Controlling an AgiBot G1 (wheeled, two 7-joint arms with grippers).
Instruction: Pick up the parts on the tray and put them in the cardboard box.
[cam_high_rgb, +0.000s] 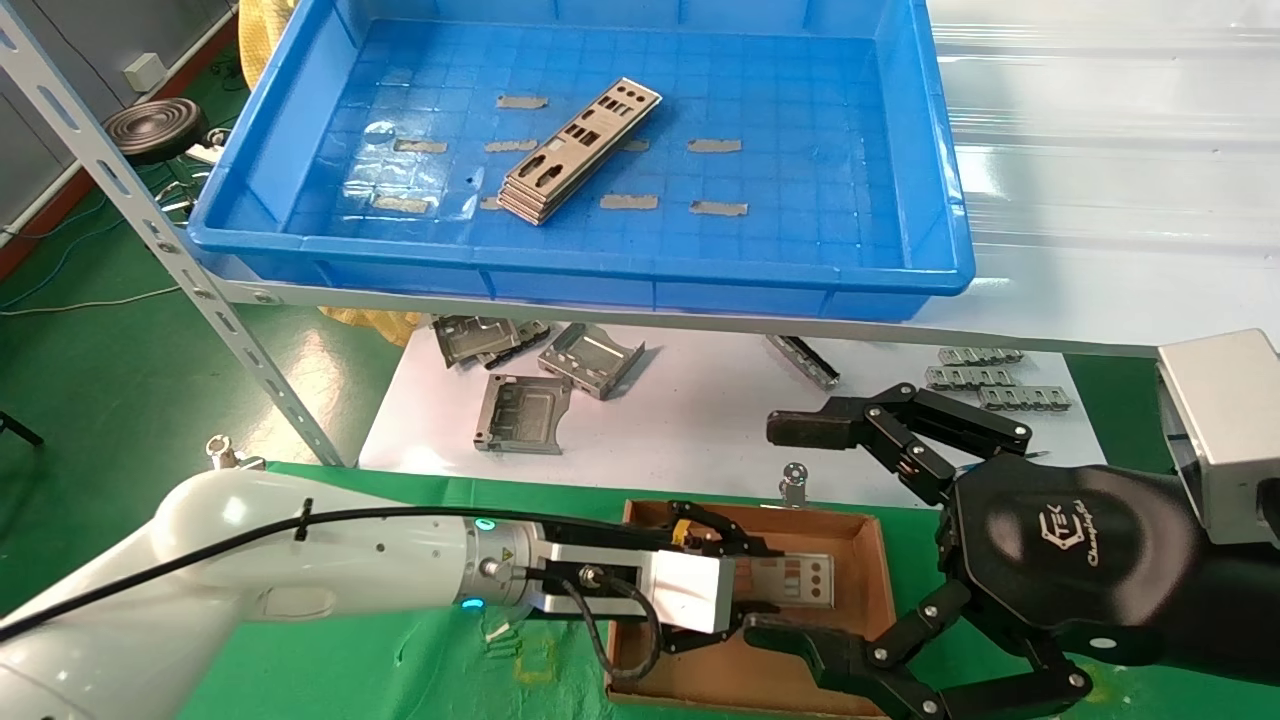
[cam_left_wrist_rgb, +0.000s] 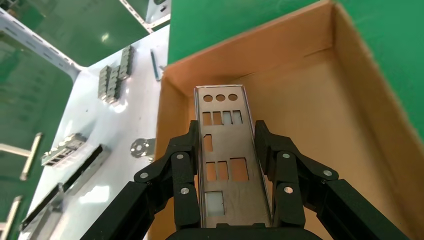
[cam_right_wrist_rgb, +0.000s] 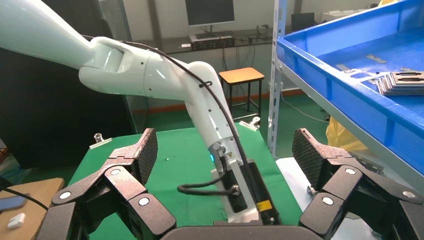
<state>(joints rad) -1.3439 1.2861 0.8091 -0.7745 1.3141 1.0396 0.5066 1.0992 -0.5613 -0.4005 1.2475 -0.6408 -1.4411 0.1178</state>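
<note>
a plate is clamped by its long edges in the left gripper, low inside the cardboard box. the right gripper is held spread wide beside it. an uneven release could jam the plate against the wall. more plates are stacked in the tray.

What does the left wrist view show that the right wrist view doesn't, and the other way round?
Of the two, only the left wrist view shows the left end effector shut on a silver plate over the cardboard box. Of the two, only the right wrist view shows the open right end effector, the blue tray and the stack of plates still in it. Both show the green table cover.
</note>
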